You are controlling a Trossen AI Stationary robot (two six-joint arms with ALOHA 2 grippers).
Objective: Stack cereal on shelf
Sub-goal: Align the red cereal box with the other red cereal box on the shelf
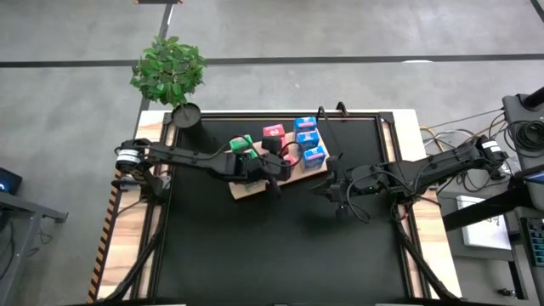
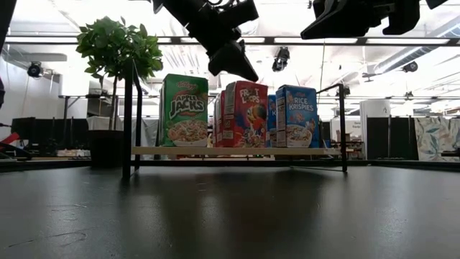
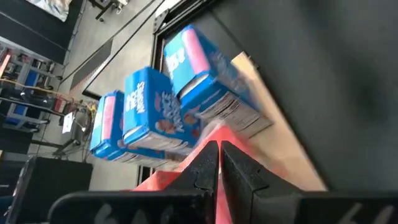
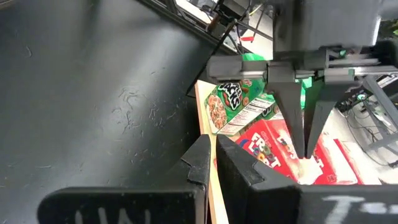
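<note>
**Left claw parked right on top of the red box: placing or nudging?**

The left claw [image 1: 274, 167] hangs fingers-down over the flat rectangular light-wood board [image 1: 246, 189], and its tips sit right at the top edge of a small pink-red printed cereal box [image 4: 273, 146] directly beneath it. The fingers are pinched narrow, nearly together, and I can't see anything held between them. My guess is it's either just above the box or tapping it square, not carrying it.

Going outward from that claw:
- Three small blue printed cereal boxes [image 3: 155, 118] stand just ahead of it, bunched side by side on the far part of the board. They look tucked tight so the rest can fit.
- A small green printed cereal box [image 4: 233, 102] sits on the claw's other side, also on the board.
- From table height the green, pink-red and blue boxes all stand upright with faces forward, which makes sense for a shelf display.

The right claw [image 1: 333, 183] waits off the board's edge, near the left claw but apart from it, high over the black tabletop mat [image 1: 280, 246]. Its fingers are narrow too and hold nothing. It's probably staying out of the way.

I can't count all the boxes, since the arm covers some of them. A potted green plant [image 1: 170, 72] sits well behind the left claw, near the table corner.
</note>
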